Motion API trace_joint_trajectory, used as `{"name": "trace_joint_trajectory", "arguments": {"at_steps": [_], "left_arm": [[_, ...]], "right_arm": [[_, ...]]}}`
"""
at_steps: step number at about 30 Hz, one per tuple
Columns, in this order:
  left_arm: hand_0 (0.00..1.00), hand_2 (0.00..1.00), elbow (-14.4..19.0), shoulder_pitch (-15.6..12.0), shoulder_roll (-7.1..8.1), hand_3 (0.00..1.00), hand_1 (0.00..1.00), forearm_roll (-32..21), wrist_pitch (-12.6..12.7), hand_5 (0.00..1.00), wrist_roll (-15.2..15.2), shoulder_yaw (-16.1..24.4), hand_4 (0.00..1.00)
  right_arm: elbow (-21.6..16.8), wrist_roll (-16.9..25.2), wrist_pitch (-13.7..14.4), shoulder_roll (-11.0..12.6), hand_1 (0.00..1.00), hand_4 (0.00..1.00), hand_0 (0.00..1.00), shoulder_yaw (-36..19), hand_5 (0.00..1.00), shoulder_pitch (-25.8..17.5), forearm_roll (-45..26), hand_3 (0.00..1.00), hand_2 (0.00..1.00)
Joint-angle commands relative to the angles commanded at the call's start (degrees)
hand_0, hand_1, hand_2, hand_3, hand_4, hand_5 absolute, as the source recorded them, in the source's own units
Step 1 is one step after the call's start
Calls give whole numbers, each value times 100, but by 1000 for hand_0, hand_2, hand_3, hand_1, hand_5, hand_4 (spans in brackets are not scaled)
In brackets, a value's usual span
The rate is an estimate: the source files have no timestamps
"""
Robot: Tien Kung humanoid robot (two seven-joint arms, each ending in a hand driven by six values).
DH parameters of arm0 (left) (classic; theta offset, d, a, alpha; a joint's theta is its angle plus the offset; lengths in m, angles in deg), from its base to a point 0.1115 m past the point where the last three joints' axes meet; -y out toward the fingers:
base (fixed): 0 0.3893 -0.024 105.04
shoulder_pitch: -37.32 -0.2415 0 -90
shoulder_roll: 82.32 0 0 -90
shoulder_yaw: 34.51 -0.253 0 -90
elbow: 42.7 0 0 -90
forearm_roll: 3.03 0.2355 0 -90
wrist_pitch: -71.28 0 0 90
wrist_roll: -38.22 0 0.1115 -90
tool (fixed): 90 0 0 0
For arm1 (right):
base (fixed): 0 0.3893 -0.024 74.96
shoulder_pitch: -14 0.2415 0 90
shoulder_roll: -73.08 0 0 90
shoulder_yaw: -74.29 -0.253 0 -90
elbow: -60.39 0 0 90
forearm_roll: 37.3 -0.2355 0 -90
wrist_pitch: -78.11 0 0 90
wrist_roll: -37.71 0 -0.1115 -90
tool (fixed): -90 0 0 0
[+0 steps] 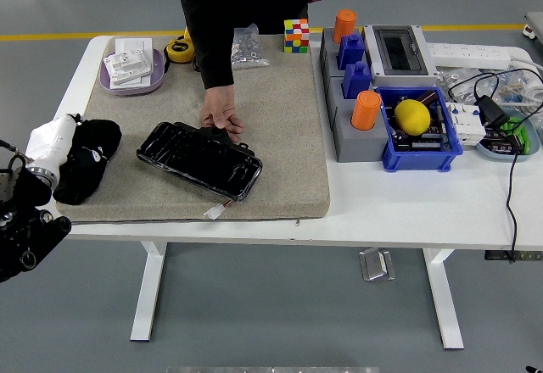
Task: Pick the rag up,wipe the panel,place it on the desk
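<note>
A glossy black panel lies at an angle on the beige mat, with a small white connector at its near corner. A person's hand rests on the panel's far edge. The black rag is bunched at the mat's left edge, held in my white left hand, which comes in from the lower left. The rag hides most of my fingers. My right arm is out of sight.
A purple dish with white parts, a yellow tape measure and a colour cube sit at the back. Grey and blue blocks with orange cups, a blue bin with a yellow ball, and cables fill the right.
</note>
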Motion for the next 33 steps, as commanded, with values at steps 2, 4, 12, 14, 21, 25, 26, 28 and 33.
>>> {"name": "trace_joint_trajectory", "arguments": {"at_steps": [2,4,12,14,21,25,26,28,33], "left_arm": [[375,613,8,3,4,541,560,-27,-46,2,-17,-14,498],[375,613,31,-6,12,541,560,-65,-113,2,-43,-17,498],[458,779,106,-22,33,622,724,-281,-149,398,68,57,873],[458,779,118,-32,40,622,724,-307,-151,398,89,83,873],[483,798,183,-52,56,721,744,-362,-124,532,159,198,911],[499,806,227,-72,88,732,750,-369,-136,623,180,259,928],[499,806,244,-79,102,732,750,-385,-143,623,186,264,928],[499,806,275,-91,126,732,750,-444,-152,623,200,267,928],[513,809,429,-163,197,735,754,-500,-181,693,219,394,953]], "right_arm": [[0,2,0,-8,592,986,716,-9,533,0,0,578,660],[-1,1,-2,-14,592,986,716,-10,533,0,2,578,660],[-2,3,-1,-20,592,984,716,-18,533,0,2,578,660],[-2,3,-3,-25,592,984,716,-20,533,-3,5,578,660],[6,-8,-13,-27,592,983,716,-40,532,-11,19,578,659],[7,-11,-13,-35,592,982,716,-50,532,-18,26,577,659],[10,-13,-13,-38,592,982,716,-52,532,-22,29,577,659],[10,-15,-14,-41,592,982,716,-55,532,-31,32,577,659],[18,-14,-8,-54,591,981,715,-68,531,-56,45,577,659]]}}
